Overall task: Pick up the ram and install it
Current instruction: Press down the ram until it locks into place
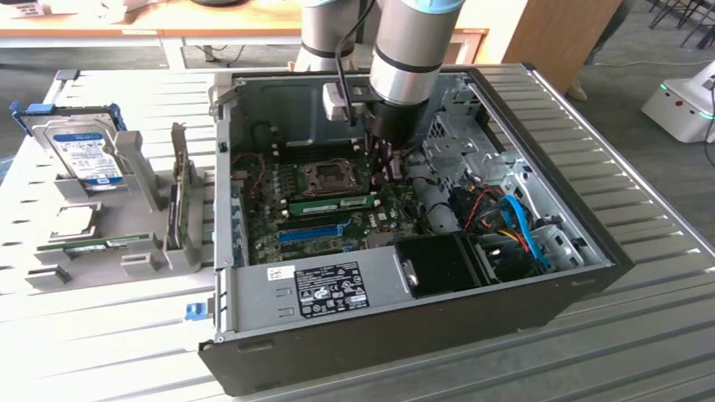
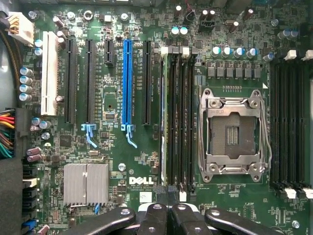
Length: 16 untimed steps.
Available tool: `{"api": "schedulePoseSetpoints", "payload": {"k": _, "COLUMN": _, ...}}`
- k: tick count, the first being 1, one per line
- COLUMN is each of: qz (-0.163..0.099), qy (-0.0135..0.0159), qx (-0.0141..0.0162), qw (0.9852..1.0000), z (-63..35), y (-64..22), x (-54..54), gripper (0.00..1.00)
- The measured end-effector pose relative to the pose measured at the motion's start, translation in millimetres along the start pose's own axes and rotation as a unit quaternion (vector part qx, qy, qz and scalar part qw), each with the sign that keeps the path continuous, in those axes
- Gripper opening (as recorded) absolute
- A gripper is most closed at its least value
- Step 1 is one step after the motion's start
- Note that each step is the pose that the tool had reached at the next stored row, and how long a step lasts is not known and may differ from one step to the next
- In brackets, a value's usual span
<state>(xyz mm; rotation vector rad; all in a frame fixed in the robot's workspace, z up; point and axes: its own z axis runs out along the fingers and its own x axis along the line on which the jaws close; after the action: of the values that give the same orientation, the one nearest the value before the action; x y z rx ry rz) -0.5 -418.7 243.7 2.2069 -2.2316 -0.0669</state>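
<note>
Your gripper [image 1: 386, 167] is clenched w/ nothing in it, hanging over the motherboard [image 2: 117, 161] by the CPU socket [image 2: 234, 131]. The ram [image 1: 331, 203] sits in its slot, edge-up between the clips, but isn't pressed fully home yet, so install isn't done.

You get even, soft daylight across the pale tabletop [image 1: 100, 335], deep shadow inside the open computer case [image 1: 537, 301], mild glare on the motherboard [image 2: 122, 161], dark fingers [image 2: 156, 220] slightly blurred.
</note>
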Motion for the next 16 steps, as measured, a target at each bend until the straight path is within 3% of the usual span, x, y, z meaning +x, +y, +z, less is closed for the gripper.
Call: {"api": "schedulePoseSetpoints", "payload": {"k": 16, "qz": 0.000, "qy": -0.0001, "qx": 0.0000, "qw": 1.0000, "z": 11.3, "y": -0.4, "x": 0.3, "gripper": 0.10}}
